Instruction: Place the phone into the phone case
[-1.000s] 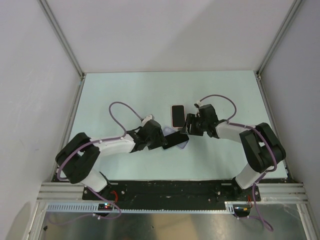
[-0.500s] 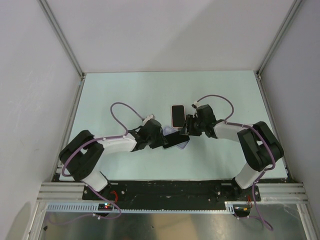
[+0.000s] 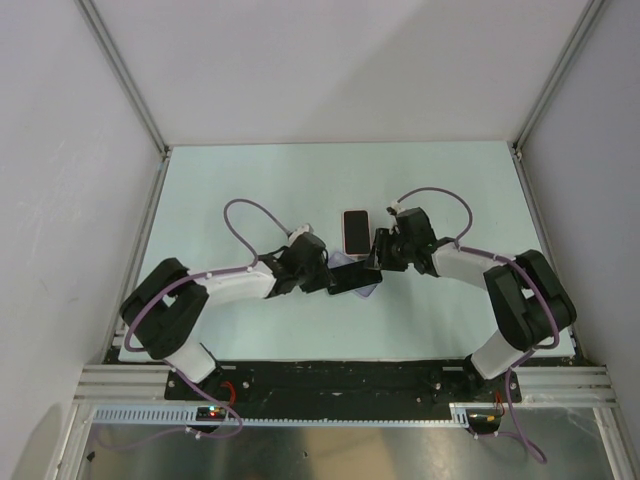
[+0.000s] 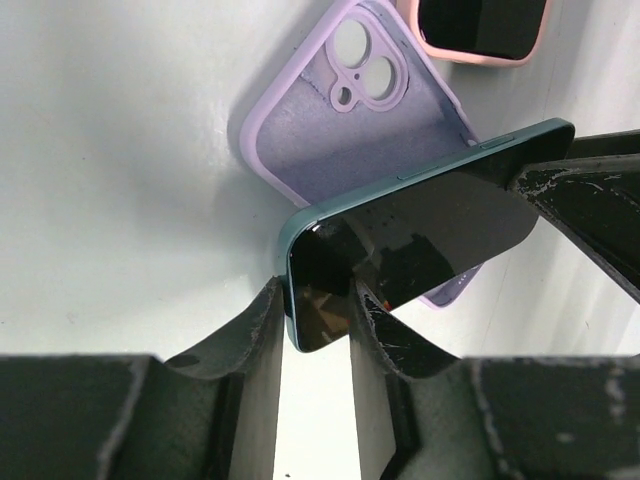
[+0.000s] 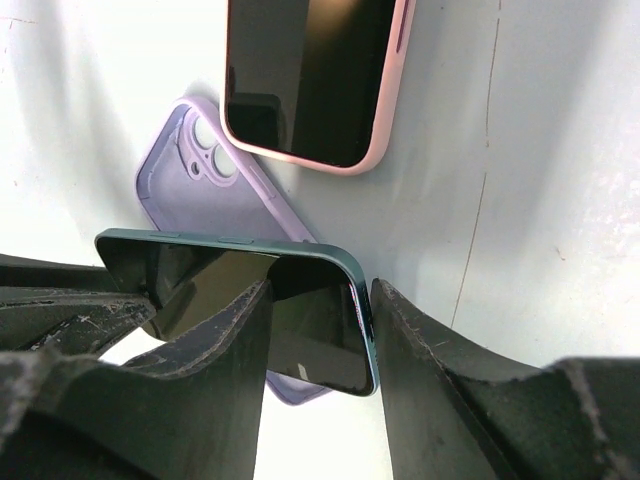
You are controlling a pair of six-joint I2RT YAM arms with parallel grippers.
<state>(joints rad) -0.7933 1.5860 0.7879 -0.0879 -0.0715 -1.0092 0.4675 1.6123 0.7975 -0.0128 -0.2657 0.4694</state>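
A dark phone [image 4: 420, 230] with a teal rim hangs tilted over the empty lilac phone case [image 4: 340, 130], which lies open side up on the table. My left gripper [image 4: 315, 300] is shut on the phone's near corner. From the other side my right gripper [image 5: 320, 300] is part open around the phone [image 5: 300, 300]'s opposite end, one finger on the screen and one against the rim. In the top view the left gripper [image 3: 335, 280] and right gripper [image 3: 372, 262] meet at the phone [image 3: 352, 280], which covers most of the case [image 3: 340, 261].
A second phone in a pink case [image 3: 355, 230] lies screen up just behind the lilac case and close to the right gripper. It also shows in both wrist views, pink case [image 4: 480, 25] and pink case [image 5: 310, 70]. Grey walls enclose the pale table [image 3: 250, 180].
Both sets of jaws have narrowed onto the phone. The left gripper has pushed a little further right and away, and the phone has shifted slightly over the lilac case.
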